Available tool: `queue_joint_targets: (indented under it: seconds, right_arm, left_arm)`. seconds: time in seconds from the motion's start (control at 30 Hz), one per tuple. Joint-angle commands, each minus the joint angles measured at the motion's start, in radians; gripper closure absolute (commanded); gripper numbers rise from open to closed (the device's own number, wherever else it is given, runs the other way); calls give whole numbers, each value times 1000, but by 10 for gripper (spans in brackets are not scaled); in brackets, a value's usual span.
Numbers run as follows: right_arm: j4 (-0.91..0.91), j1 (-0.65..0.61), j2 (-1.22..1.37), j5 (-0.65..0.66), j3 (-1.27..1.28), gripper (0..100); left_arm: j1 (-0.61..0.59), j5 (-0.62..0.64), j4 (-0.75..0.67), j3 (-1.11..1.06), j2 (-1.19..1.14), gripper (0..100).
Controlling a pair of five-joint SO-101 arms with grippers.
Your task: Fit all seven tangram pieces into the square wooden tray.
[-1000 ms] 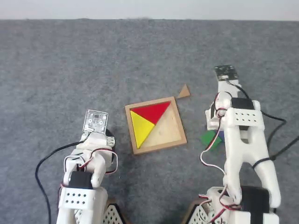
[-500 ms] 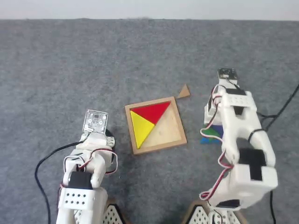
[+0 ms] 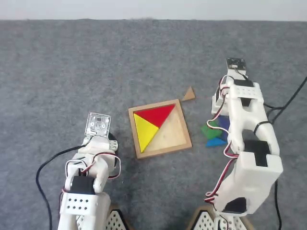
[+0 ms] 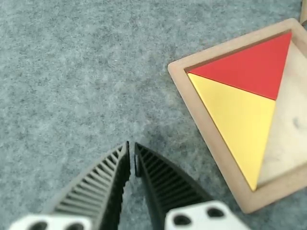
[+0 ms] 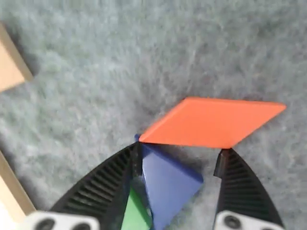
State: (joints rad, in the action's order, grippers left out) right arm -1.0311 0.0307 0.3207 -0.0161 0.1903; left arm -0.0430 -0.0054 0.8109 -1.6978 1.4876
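The square wooden tray (image 3: 182, 139) lies mid-table with a red triangle (image 3: 156, 114) and a yellow triangle (image 3: 145, 130) in it. The left wrist view has the same tray (image 4: 180, 76), and my left gripper (image 4: 130, 146) is shut and empty on the carpet beside it. My right gripper (image 5: 178, 155) is open, with the corner where an orange parallelogram (image 5: 211, 122) meets a dark blue triangle (image 5: 165, 184) between its fingers. A green piece (image 5: 134, 211) lies by one finger. In the high view, green (image 3: 209, 130) and blue pieces (image 3: 216, 142) lie right of the tray, partly under the right arm (image 3: 244, 120).
A small tan triangle (image 3: 188, 94) lies just beyond the tray's far right corner. Grey carpet covers the table, with open room at the far side and to the left. The left arm (image 3: 93, 158) stands at the front left.
The right arm has stretched farther from the front edge, uncovering more of the green and blue pieces right of the tray. The left arm has not moved.
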Motion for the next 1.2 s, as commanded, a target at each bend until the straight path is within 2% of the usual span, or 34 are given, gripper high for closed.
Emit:
queue_joint_targets:
  seconds: [0.0,0.2,0.33,0.4,0.83,1.17]
  right_arm:
    - [-101,22,-35,127,-86,739]
    - [-134,19,-107,302,-121,739]
    - [-137,-1,-101,586,-175,739]
    - [-137,-4,-81,680,-193,739]
    - [-196,82,76,1077,-222,739]
    - [-177,105,170,1088,-233,743]
  left_arm:
    - [-5,6,5,8,14,985]
    - [-5,6,5,8,14,985]
    - [-5,6,5,8,14,985]
    - [-5,6,5,8,14,985]
    - [-5,6,5,8,14,985]
    - [-5,6,5,8,14,985]
